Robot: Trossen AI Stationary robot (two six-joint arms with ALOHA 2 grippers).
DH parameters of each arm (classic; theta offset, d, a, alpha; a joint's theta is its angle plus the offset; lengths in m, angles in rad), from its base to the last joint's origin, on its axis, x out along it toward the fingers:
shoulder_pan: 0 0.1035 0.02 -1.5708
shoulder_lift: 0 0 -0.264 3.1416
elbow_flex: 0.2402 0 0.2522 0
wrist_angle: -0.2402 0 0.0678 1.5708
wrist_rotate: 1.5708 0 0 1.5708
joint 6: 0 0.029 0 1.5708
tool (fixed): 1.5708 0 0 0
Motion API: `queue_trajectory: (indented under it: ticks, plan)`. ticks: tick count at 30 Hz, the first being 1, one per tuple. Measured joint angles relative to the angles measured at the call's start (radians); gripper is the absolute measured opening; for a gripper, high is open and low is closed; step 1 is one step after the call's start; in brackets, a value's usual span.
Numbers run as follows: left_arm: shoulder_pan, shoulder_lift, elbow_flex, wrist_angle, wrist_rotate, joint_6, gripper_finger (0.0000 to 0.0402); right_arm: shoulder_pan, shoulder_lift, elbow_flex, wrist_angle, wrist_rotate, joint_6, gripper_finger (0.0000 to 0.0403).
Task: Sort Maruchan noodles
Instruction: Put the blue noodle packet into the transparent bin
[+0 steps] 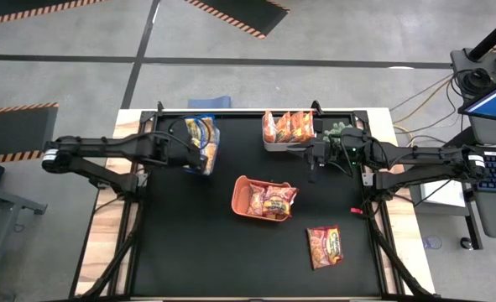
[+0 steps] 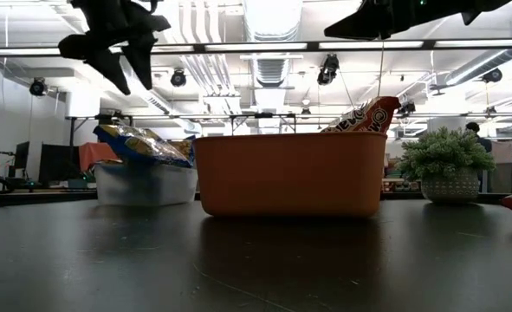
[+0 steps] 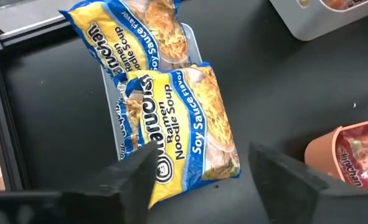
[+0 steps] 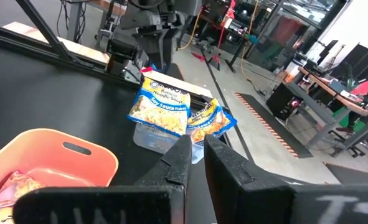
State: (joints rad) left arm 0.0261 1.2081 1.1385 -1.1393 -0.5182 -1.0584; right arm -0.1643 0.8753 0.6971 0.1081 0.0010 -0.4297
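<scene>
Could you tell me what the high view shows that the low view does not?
Only the high view shows the whole of the loose red shiny plastic noodle packet lying flat on the black table, and the white bin holding orange packets. Only the low view shows the room's ceiling lights and desks beyond the table. Both show the orange plastic bin with red packets, the clear bin with blue-and-yellow packets, the small green potted plant, and the open left claw above that clear bin.

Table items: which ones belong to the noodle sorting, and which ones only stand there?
Belong to the job:
- blue-and-yellow packets at clear bin
- packets in orange bin
- orange packets in white bin
- loose packet

Only standing there:
- potted plant
</scene>
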Motion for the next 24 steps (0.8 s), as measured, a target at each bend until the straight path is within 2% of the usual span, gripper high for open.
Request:
queue_trajectory:
  ticks: [3, 6, 9, 14, 24]
  plan:
    - [0.0, 0.014, 0.0, 0.0, 0.004, -0.002, 0.0268, 0.0, 0.0, 0.0, 0.0, 0.0, 0.0, 0.0034]
    - [0.0, 0.025, 0.0, 0.0, 0.013, 0.009, 0.0294, 0.0, 0.0, 0.0, 0.0, 0.0, 0.0, 0.0034]
    - [0.0, 0.045, 0.0, -0.001, 0.101, -0.082, 0.0305, 0.0, 0.0, 0.0, 0.0, 0.0, -0.006, 0.0034]
    - [0.001, 0.06, -0.003, -0.069, 0.104, -0.078, 0.0298, 0.0, 0.0, 0.0, 0.0, 0.0, 0.0, 0.0034]
    - [0.009, 0.006, -0.017, -0.043, 0.056, -0.016, 0.0241, 0.0, 0.0, 0.0, 0.0, 0.0, 0.0, 0.0034]
